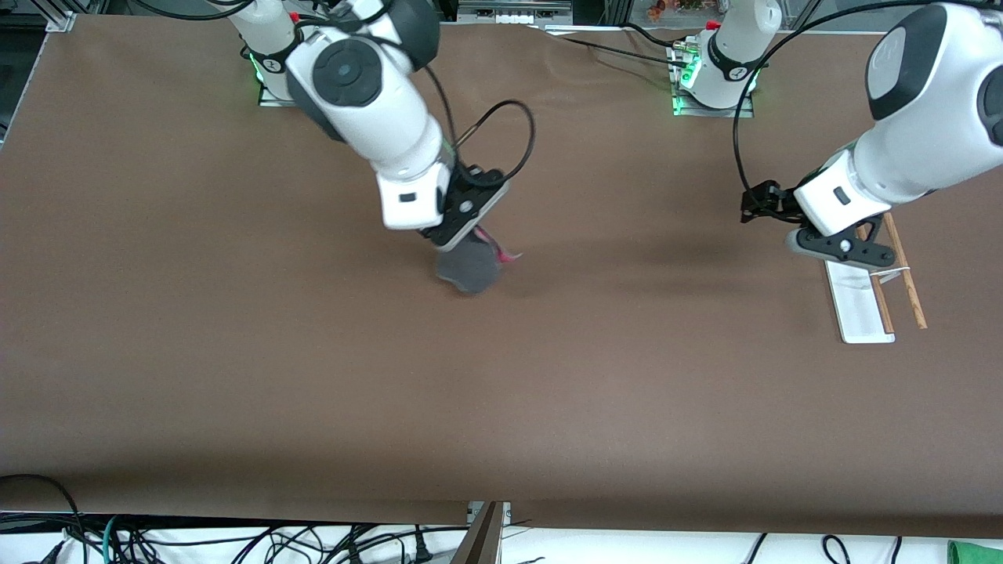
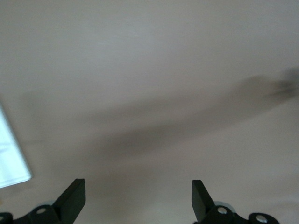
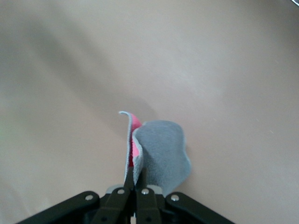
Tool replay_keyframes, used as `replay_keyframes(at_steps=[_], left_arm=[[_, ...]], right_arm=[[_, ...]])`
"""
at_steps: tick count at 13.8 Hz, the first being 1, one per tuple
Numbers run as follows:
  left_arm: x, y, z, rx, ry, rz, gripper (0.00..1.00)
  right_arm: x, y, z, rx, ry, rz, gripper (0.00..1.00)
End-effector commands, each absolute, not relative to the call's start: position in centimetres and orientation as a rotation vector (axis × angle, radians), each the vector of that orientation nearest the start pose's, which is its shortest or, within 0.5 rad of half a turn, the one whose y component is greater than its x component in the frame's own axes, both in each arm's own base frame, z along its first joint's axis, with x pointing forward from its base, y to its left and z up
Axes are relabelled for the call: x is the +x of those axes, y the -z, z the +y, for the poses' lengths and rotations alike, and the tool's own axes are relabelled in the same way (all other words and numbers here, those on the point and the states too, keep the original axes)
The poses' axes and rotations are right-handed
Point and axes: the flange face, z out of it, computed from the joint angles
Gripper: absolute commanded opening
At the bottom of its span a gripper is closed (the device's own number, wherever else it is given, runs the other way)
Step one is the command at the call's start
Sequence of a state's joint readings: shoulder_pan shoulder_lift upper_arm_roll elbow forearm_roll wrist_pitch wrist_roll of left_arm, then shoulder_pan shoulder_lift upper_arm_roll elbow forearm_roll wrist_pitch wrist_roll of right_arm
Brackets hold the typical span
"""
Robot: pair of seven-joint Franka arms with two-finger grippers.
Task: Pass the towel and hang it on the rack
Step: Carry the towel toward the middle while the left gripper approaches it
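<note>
The right gripper (image 1: 476, 237) is up over the middle of the brown table (image 1: 235, 352), its fingers pinched tight on the top edge of the towel (image 1: 470, 269), which hangs below them, grey with a pink face showing. From the towel, the rack (image 1: 862, 301) sits at about three o'clock, toward the left arm's end of the table. The left gripper (image 1: 842, 247) hangs over bare table beside the rack's white base, fingers (image 2: 72, 198) spread wide apart and holding nothing.
</note>
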State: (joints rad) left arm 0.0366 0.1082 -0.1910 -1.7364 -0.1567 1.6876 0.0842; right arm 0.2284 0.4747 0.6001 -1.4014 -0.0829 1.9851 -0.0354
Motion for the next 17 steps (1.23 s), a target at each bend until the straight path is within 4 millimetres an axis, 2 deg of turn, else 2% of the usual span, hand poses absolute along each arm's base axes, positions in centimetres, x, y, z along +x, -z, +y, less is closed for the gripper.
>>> replay_keyframes(at_steps=[1, 3, 5, 6, 8, 10, 13, 15, 17], left_arm=[[57.2, -48.6, -11.7, -3.424, -0.313, 0.526, 1.00], [57.7, -47.2, -12.5, -3.519, -0.310, 0.757, 1.00], [58.1, -45.7, -13.0, -3.541, -0.292, 0.977, 1.00], [58.3, -44.4, -13.4, -3.553, -0.294, 1.081, 1.00], [58.9, -40.2, -15.1, -3.556, -0.297, 1.396, 1.00], [59.6, -37.4, -15.7, -3.530, -0.166, 1.714, 1.00], [60.0, -36.2, -16.5, -3.411, 0.068, 2.056, 1.00], [59.7, -35.7, -18.4, -3.320, 0.177, 2.257, 0.98], [59.3, -35.1, -20.2, -3.282, 0.252, 2.381, 0.96]], right_arm=[[51.9, -49.3, 47.6, -2.625, 0.202, -1.181, 0.00], [50.7, -49.7, 49.5, -2.586, 0.253, -1.203, 0.00], [50.0, -50.0, 50.6, -2.557, 0.290, -1.214, 0.00], [49.7, -50.0, 51.1, -2.547, 0.299, -1.219, 0.00], [49.4, -50.1, 52.0, -2.512, 0.344, -1.217, 0.00], [48.7, -50.3, 52.8, -2.484, 0.354, -1.224, 0.00], [47.6, -50.5, 53.8, -2.458, 0.349, -1.237, 0.00], [47.4, -50.4, 54.3, -2.442, 0.364, -1.240, 0.00], [47.5, -50.3, 54.5, -2.433, 0.380, -1.230, 0.00]])
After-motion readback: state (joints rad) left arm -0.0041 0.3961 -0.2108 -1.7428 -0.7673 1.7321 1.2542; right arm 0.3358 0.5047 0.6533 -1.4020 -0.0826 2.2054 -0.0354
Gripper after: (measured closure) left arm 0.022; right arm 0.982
